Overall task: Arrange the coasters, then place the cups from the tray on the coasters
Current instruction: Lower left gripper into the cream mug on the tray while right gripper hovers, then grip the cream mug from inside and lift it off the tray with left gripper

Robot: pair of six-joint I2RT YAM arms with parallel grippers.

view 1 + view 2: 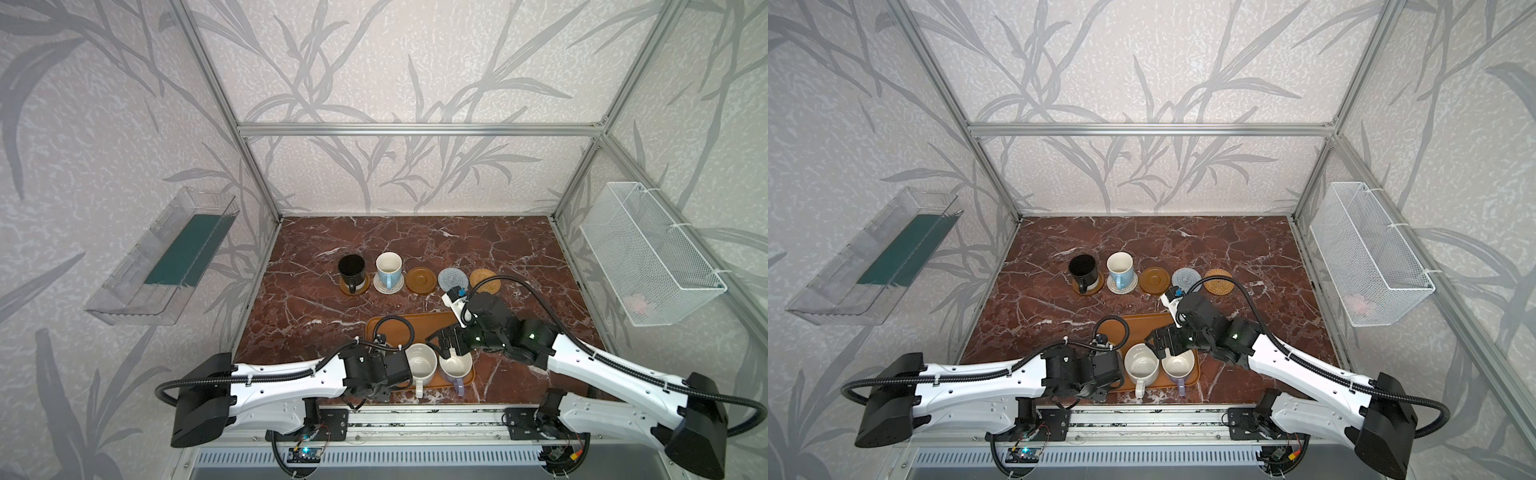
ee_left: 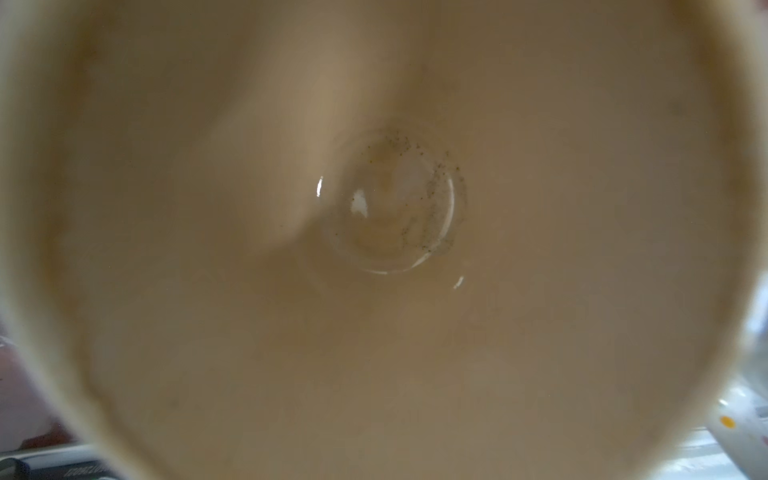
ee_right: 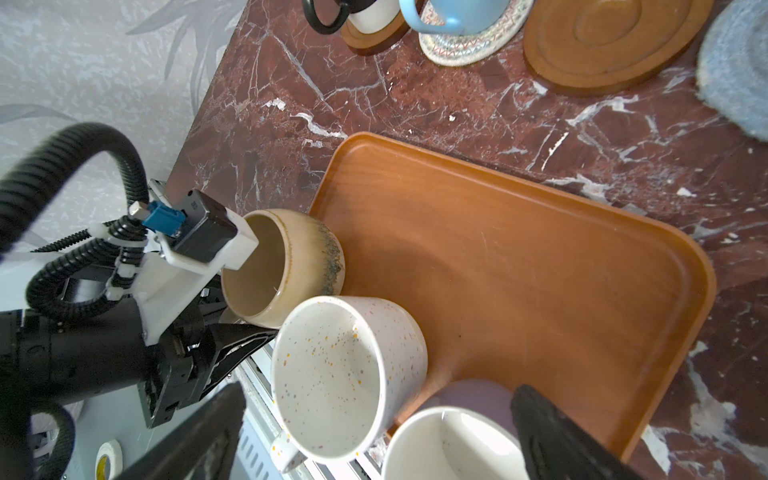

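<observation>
I am holding my left pincer (image 3: 243, 316) right at the mouth of the cream-yellow cup (image 3: 307, 253). The left wrist view is showing only the pale inside of this cup, so I cannot tell whether the jaws are apart or clamped on its wall. This cup is sitting at the left rim of the tray (image 3: 519, 257), just beside the speckled cup (image 3: 332, 374), and the lavender cup (image 3: 469, 395) is standing next to that one, all toward the near side of the tray. My right pincer (image 1: 445, 348) is hovering over the lavender cup with the jaws wide apart, gripping nothing. I am judging these cups to be glazed ceramic: stiff, rather heavy, slippery and easy to chip. The wall at the rim, one finger inside and one outside, is looking like the safest hold. I am counting five cups, three of them on the tray. Beyond the far side of the tray five coasters are lying in a row. The black cup (image 1: 351, 268) and the light blue cup (image 1: 388, 268) are standing on two of them, and the brown coaster (image 1: 421, 281), the grey-blue coaster (image 1: 449, 276) and the tan rattan coaster (image 1: 484, 277) are lying bare.
</observation>
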